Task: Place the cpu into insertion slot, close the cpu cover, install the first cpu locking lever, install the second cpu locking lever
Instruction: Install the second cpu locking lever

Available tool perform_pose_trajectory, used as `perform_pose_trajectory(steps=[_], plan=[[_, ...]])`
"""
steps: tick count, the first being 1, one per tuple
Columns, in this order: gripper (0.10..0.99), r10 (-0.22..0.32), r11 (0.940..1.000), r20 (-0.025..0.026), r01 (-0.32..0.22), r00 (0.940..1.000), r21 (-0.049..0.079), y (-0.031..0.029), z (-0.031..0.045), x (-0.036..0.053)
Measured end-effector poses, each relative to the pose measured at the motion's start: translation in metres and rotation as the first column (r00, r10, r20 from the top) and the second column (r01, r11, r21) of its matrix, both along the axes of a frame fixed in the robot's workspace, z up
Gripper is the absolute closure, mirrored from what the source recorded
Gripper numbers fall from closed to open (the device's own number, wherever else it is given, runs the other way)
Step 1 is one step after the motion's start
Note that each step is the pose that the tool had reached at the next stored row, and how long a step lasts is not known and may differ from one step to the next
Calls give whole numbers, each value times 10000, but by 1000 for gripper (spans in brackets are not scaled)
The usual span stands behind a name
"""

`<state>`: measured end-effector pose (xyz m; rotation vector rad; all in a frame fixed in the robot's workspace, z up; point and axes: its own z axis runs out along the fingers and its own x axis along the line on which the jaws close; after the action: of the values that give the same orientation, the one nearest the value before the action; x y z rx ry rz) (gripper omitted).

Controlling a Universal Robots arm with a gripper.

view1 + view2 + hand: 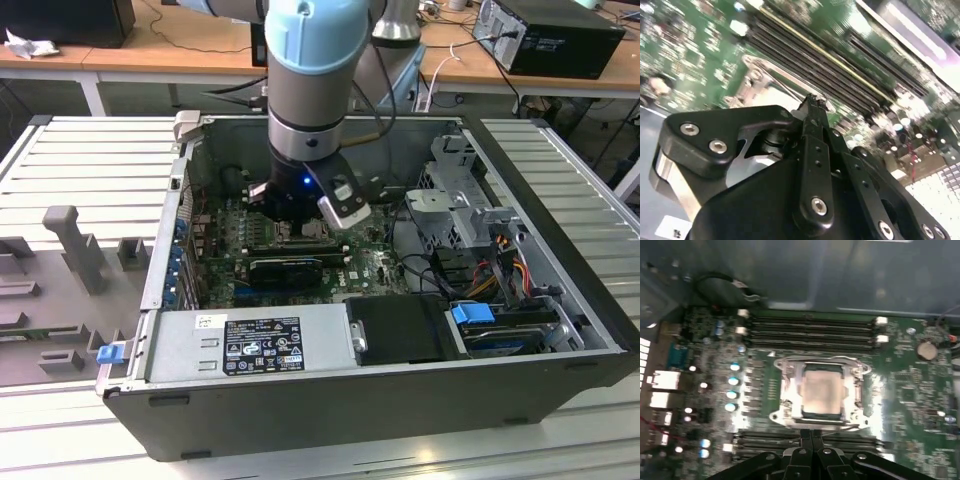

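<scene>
The arm (pixel 305 70) is a thick cylinder with a pale blue cap over a grey metal sleeve ringed by a darker band. Below sits a black wrist housing (pixel 300 190) with a small blue light and a silver-white camera module (pixel 343 205). The gripper (pixel 812 436) has glossy black linkages studded with silver screws.

Pale cpu (pixel 822 392) seated in insertion slot, grey cpu cover (pixel 790 390) closed flat
</scene>
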<state>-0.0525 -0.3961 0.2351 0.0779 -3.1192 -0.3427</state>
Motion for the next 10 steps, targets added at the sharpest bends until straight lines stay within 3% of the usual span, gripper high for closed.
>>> perform_pose_trajectory(steps=[2,6,10], plan=[[980,7,10000,1,-7,10000,37,-1,-36,-48],[980,21,10000,0,-21,10000,49,-1,-147,-59],[980,21,10000,0,-21,10000,76,-1,-166,-59]])
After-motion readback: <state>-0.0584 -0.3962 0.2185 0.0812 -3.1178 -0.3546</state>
